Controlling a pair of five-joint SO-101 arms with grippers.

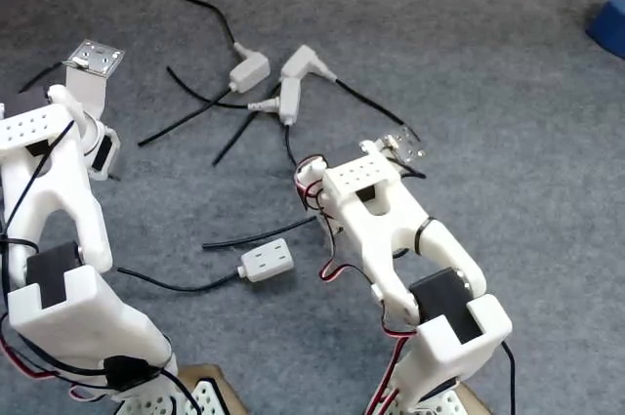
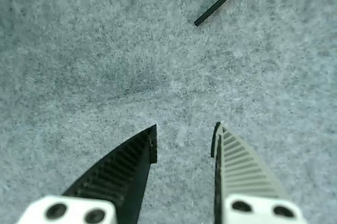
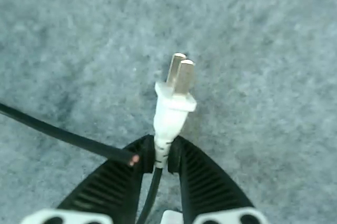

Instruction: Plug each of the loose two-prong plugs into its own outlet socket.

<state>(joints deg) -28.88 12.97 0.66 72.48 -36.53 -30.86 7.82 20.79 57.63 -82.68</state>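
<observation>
My right gripper (image 3: pixel 162 147) is shut on the body of a white two-prong plug (image 3: pixel 171 109). Its brass prongs (image 3: pixel 179 74) stick out past the fingertips above the grey carpet. In the high view this gripper (image 1: pixel 402 146) is right of centre. A white outlet socket (image 1: pixel 266 260) on a black cord lies at the middle front. A second white plug (image 1: pixel 286 104) and two angled white pieces (image 1: pixel 249 70) (image 1: pixel 305 63) lie together at the back. My left gripper (image 2: pixel 184 139) stands open over bare carpet at the far left (image 1: pixel 90 68), with nothing between its fingers.
Loose black cords cross the carpet around the back cluster, and one cut cord end (image 2: pixel 197 22) lies ahead of the left gripper. Another cut cord end (image 3: pixel 132 158) rests against the right gripper's finger. A blue object (image 1: pixel 610 26) sits at the far right edge.
</observation>
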